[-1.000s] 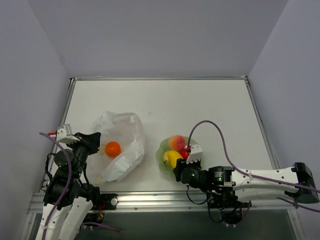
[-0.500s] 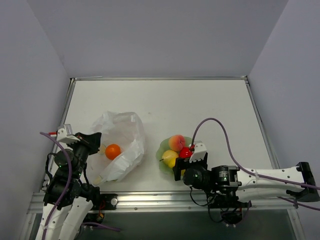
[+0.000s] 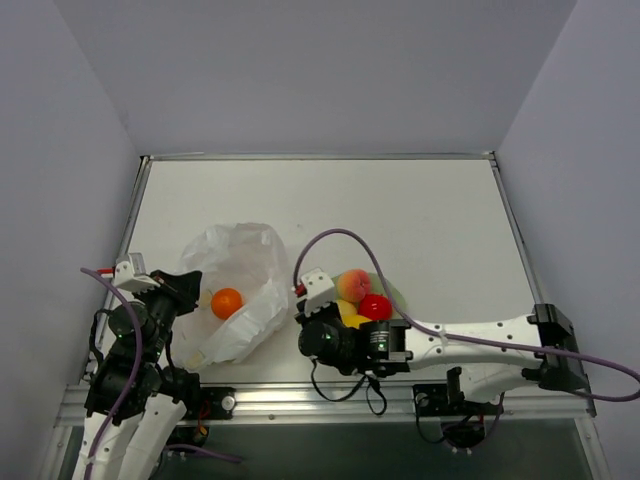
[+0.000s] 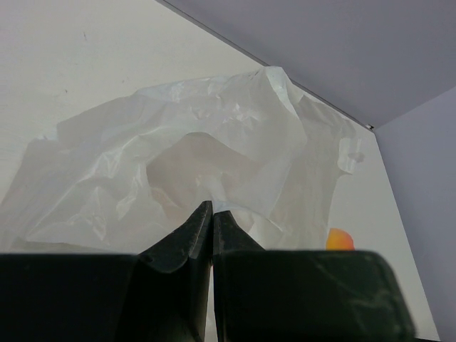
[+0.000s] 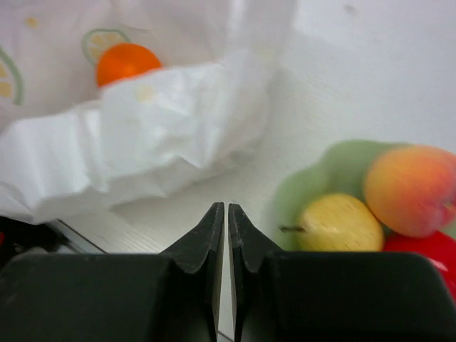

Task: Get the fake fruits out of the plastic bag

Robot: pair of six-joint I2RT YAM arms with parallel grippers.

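Right gripper (image 5: 226,206): closed, empty, between bag (image 3: 245,260) and plate (image 5: 335,160). Left gripper (image 4: 212,208): closed on the bag rim. Orange (image 3: 227,301) lies at the right gripper's nine o'clock; its jaws are best opened wide before entering the bag.

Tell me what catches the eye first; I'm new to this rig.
A bright orange ball sits in the crinkled white plastic bag at left. Right of it, a peach, red ball and yellow pear crowd a pale green plate. The shut right gripper hangs between bag and plate.
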